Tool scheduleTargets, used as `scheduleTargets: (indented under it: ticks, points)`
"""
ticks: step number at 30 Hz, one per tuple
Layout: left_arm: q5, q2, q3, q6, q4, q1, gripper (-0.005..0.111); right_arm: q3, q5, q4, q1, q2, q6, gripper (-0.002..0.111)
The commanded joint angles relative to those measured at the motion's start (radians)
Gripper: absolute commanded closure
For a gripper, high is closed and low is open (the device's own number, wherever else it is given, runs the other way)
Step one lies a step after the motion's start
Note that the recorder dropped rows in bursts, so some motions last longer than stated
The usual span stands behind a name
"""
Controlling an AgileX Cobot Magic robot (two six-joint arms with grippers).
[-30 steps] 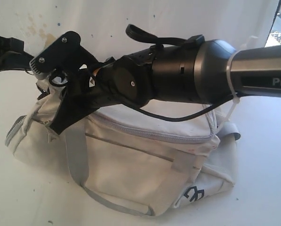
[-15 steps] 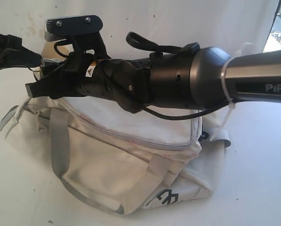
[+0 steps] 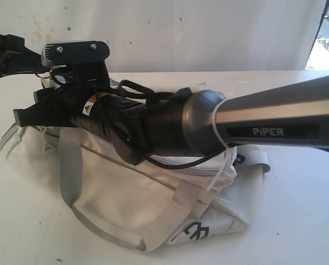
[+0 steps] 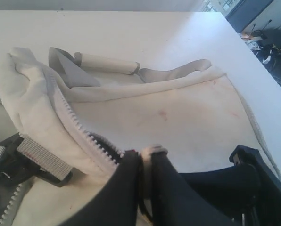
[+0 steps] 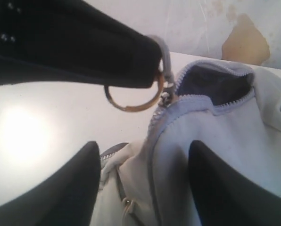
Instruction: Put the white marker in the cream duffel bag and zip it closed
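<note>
With zip closure in hand, the left end effector (image 4: 147, 162) is clamped on the zipper pull (image 4: 153, 150) and the right end effector (image 5: 144, 157) stands apart over the cream duffel bag (image 3: 153, 204); next, draw the pull across the remaining opening (image 5: 216, 84).

cream duffel bag (image 3: 126, 204) w/ reddish stains (image 4: 162, 114), lt grey straps (image 3: 69, 165), dk logo (image 3: 195, 232); white table (image 3: 297, 210)

The white table (image 3: 297, 215) carries the cream duffel bag (image 3: 126, 210), slumped on its left half with the logo end toward the near right. A dark speck (image 3: 58, 260), perhaps dirt, lies near-left.
</note>
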Motion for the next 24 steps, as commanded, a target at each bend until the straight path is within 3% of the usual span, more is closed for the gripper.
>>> scheduleTargets:
  ticks: [1, 4, 7, 15, 24]
  points:
    - [0.008, -0.005, -0.007, -0.036, 0.005, 0.0, 0.107, -0.004, -0.046, 0.001, 0.003, 0.011, 0.0, 0.064]
    - [-0.011, -0.005, -0.007, -0.041, 0.014, 0.002, 0.107, -0.004, -0.011, 0.001, 0.003, 0.011, 0.0, 0.082]
    - [-0.027, -0.005, -0.007, -0.082, 0.034, 0.002, 0.107, -0.004, 0.069, 0.001, 0.003, 0.011, -0.05, 0.108]
    - [-0.117, -0.005, -0.009, -0.277, 0.239, 0.004, 0.107, -0.002, 0.272, 0.001, 0.003, 0.011, -0.206, 0.108]
    - [-0.137, -0.005, -0.009, -0.282, 0.226, 0.06, 0.107, -0.002, 0.374, 0.001, 0.003, 0.011, -0.248, 0.108]
